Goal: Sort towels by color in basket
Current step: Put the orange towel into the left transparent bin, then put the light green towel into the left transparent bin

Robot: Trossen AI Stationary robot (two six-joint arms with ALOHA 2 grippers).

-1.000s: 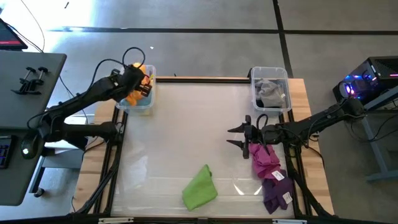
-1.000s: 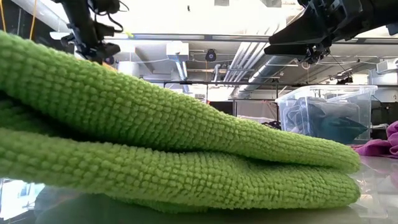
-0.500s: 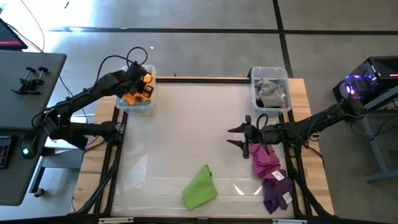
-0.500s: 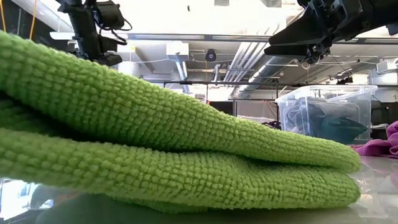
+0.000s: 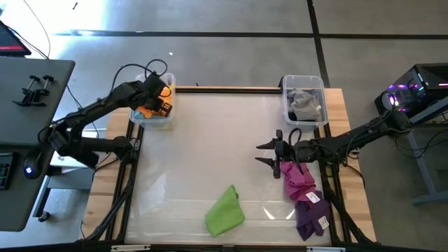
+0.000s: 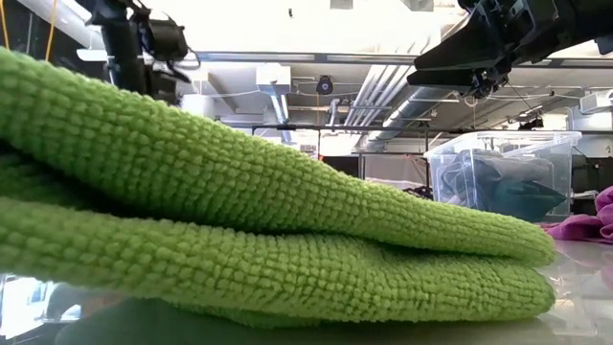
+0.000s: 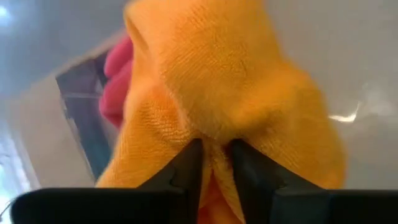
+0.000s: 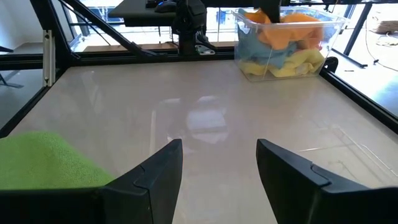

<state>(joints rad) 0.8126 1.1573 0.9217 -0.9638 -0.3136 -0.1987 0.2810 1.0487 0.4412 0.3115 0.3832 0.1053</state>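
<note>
Over the left bin [image 5: 151, 112] from above, the left gripper [image 5: 159, 100] pinches an orange towel [image 5: 145, 110], lower into the bin than a second ago. Low view: lime towel [image 6: 239, 240] fills the front. Left wrist: fingers [image 7: 186, 168] clamp orange folds. Right wrist: right gripper [image 8: 217, 162] spread wide, unmoved.

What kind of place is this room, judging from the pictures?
Probably a robotics lab or workshop: bare pipes and ducts run under the ceiling, a computer with lit parts stands beside the table, and the floor is plain concrete.
</note>
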